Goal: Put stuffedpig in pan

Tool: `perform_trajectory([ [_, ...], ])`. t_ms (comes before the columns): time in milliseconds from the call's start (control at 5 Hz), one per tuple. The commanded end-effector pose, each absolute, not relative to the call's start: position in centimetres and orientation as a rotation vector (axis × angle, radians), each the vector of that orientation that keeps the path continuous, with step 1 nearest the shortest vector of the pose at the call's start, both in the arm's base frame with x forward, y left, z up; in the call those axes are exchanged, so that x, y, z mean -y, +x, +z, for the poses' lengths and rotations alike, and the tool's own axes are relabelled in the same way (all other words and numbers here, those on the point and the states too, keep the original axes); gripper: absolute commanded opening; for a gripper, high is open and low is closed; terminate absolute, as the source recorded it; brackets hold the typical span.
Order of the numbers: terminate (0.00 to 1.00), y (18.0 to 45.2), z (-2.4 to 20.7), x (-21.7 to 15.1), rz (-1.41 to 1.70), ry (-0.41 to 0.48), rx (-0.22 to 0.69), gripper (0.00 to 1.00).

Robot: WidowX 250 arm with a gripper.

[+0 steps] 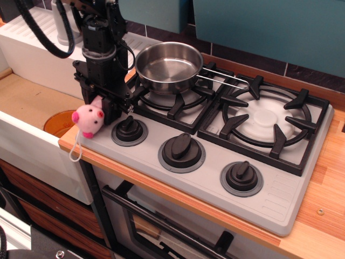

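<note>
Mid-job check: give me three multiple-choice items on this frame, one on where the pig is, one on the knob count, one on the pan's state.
1. Where is the pig?
A. in the pan
B. at the stove's front left corner, in the gripper
C. on the right burner

2. How many knobs line the stove's front?
A. two
B. three
C. five

3. What state is the pan in?
A. empty, upright on the left burner
B. tipped on its side
C. full of water

Answers: 1 B, the pig hangs at the gripper by the left knob, string loop dangling over the edge. 2 B, three black knobs sit in a row. 3 A, its bare steel bottom shows, nothing inside.
</note>
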State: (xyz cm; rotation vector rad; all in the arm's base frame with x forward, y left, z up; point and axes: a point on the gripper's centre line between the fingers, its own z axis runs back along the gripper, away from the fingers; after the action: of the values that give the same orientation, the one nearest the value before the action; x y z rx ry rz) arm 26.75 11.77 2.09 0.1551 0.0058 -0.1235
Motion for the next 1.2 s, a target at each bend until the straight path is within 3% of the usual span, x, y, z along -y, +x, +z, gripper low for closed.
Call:
perform_trajectory([
  [0, 0.00, 28.6, 8.4, -11.4, -0.110, 0.239, 0.038, 0.00],
  [400, 0.00, 31.9, 11.8, -9.2, -0.132, 0.250, 0.043, 0.00],
  [1000, 0.00, 37.4, 12.5, -5.5, -0.162, 0.221, 0.049, 0.00],
])
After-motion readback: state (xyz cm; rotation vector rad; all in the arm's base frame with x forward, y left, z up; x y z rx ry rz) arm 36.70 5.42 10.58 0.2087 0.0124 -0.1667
